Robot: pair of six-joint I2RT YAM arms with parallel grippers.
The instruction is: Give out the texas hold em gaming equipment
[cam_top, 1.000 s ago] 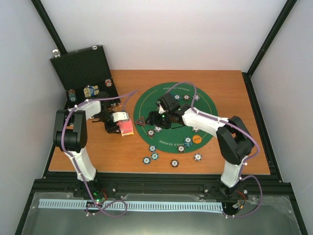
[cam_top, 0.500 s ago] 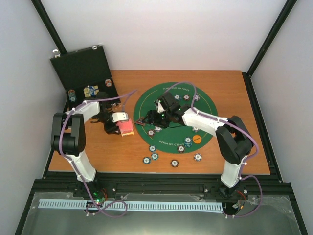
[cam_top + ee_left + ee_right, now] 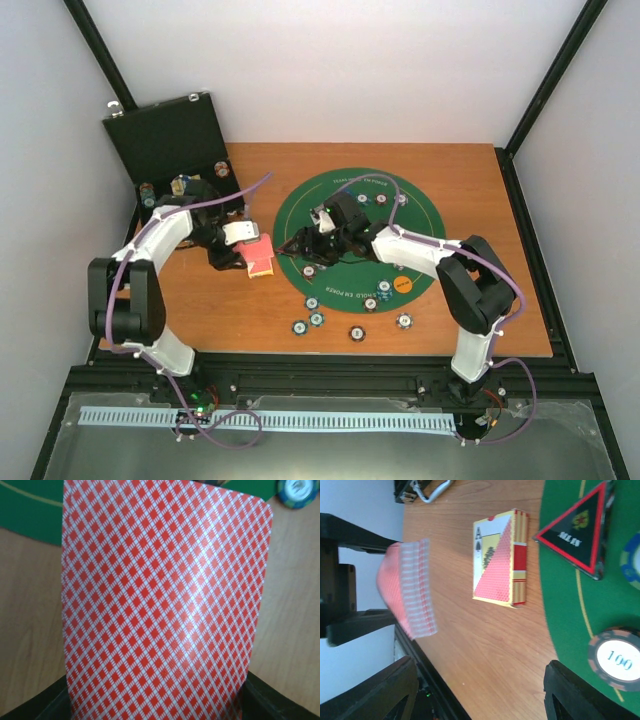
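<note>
My left gripper (image 3: 240, 250) is shut on a stack of red-backed playing cards (image 3: 258, 246), held just above the wood left of the mat. The cards fill the left wrist view (image 3: 160, 600) and show in the right wrist view (image 3: 405, 587). A yellow card box (image 3: 500, 557) lies on the wood beside them. My right gripper (image 3: 298, 243) is open and empty at the mat's left edge, facing the cards; its jaws stand wide apart (image 3: 480, 692). The black red-edged triangle marker (image 3: 580, 527) and a "100" chip (image 3: 617, 657) lie on the mat by it.
The round green mat (image 3: 430, 225) holds several chips and an orange button (image 3: 402, 284). More chips (image 3: 356, 333) lie on the wood in front of it. The open black case (image 3: 165, 140) stands at the back left, with chips in its tray (image 3: 185, 187).
The left arm's elbow has swung out to the left and toward the front while its gripper kept the cards near the same spot. The right gripper has slid left to the mat's edge.
</note>
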